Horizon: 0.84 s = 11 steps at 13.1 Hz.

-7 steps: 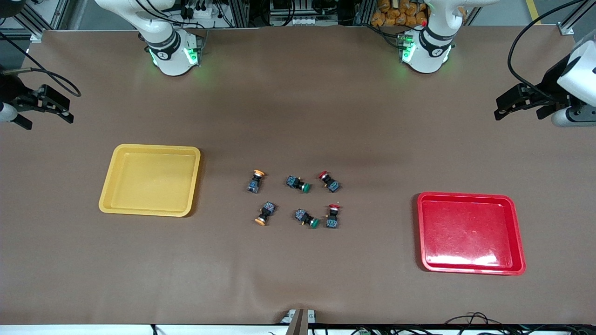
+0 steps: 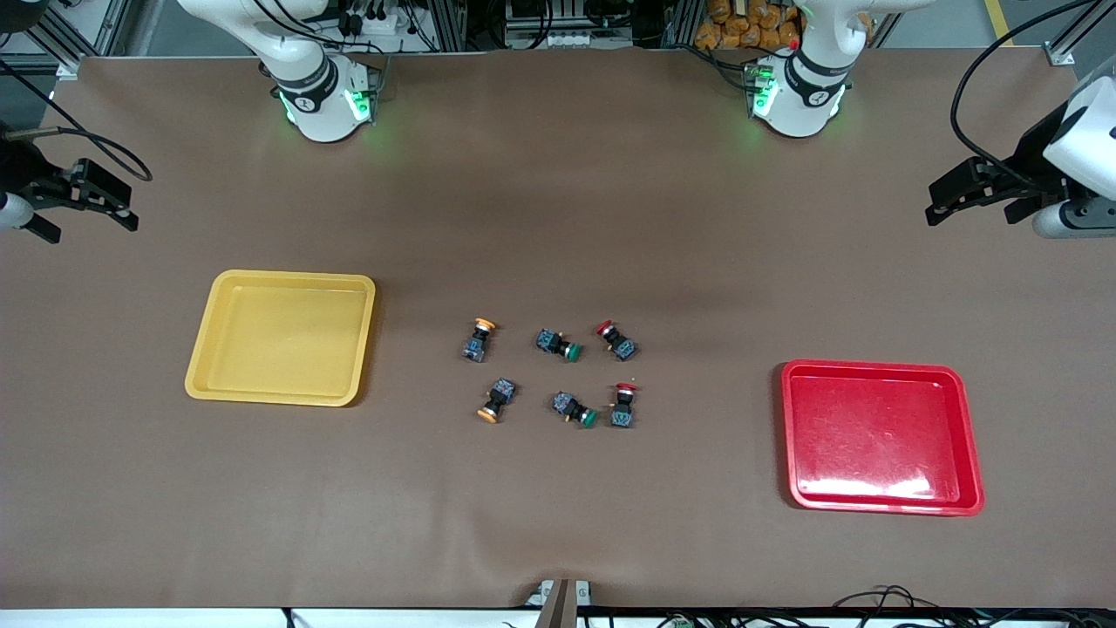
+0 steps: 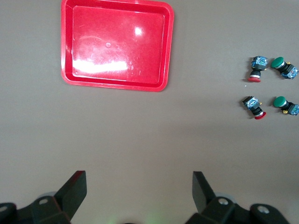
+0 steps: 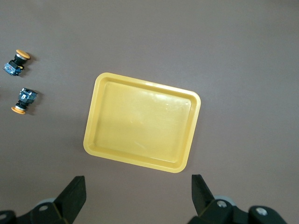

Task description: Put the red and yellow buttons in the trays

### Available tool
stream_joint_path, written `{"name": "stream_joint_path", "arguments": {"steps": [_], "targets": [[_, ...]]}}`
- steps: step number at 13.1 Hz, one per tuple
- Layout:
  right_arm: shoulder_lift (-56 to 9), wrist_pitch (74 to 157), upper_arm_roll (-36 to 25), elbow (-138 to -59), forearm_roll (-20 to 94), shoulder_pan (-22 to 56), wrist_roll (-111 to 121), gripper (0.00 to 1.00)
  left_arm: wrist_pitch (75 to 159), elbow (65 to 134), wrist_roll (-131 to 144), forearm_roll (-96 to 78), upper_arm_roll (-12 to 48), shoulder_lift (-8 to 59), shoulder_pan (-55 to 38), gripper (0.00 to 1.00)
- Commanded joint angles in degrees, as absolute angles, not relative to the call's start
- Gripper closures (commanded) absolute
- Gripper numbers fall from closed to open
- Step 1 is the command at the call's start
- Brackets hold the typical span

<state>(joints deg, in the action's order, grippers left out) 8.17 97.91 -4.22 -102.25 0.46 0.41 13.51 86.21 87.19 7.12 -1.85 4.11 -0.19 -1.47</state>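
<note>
Six buttons clustered mid-table: yellow buttons [image 2: 479, 340] at 9 o'clock, green buttons [image 2: 558, 344] central, red buttons [image 2: 616, 340] at 3. Well apart from both grippers. Left gripper [image 2: 976, 199] spread, high above the table edge near red tray [image 2: 881, 436]; right gripper [image 2: 83, 205] spread near yellow tray [image 2: 281, 337]. Both trays bare, nothing blocking. Right fingertips fully in view.

No visible change; buttons, trays, both arms unmoved.
</note>
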Motion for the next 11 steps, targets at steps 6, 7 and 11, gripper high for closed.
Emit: {"name": "stream_joint_path", "arguments": {"steps": [6, 7, 11], "targets": [[9.1, 97.6, -3.4, -102.9, 0.9, 1.7, 13.8, 0.0, 85.9, 86.0, 6.2, -1.4, 4.0, 0.3, -1.4, 0.0], [9.1, 97.6, -3.4, -102.7, 1.1, 3.1, 13.7, 0.0, 85.8, 86.1, 6.2, -1.4, 4.0, 0.3, -1.4, 0.0], [9.1, 95.9, -2.7, -100.6, 1.1, 13.1, 1.7, 0.0, 85.6, 86.1, 6.2, -1.4, 4.0, 0.3, -1.4, 0.0]]}}
